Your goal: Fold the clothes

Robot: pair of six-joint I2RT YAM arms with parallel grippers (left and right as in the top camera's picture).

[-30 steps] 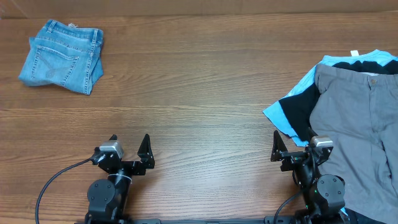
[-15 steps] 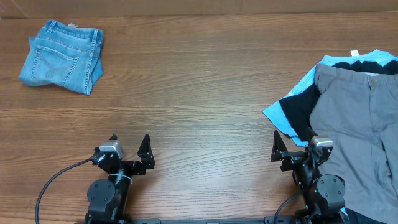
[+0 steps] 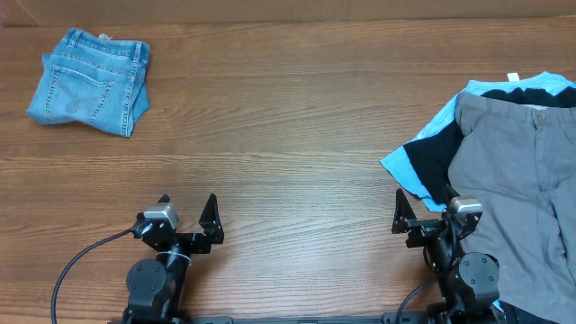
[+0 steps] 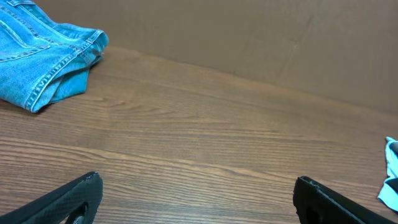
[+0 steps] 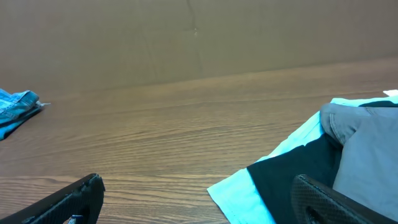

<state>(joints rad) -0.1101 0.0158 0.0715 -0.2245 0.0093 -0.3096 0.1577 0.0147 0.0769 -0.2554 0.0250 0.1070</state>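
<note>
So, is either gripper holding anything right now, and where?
Nothing held: left gripper and right gripper are both open and empty; the grey shorts are ungripped.

Matte black throughout, from two-finger left gripper [image 3: 187, 202] to two-finger right gripper [image 3: 423, 198], each with a pair of tapering, pointed fingers. Small silver-grey camera block [image 3: 161, 214] atop the left wrist, matching silver-grey block [image 3: 465, 206] atop the right. Round black motor housing [image 3: 148, 281] lower on the left arm. Thin black cable [image 3: 72, 261] looping off that arm. Close up, blunt rounded black fingertips [image 4: 71, 198].
</note>
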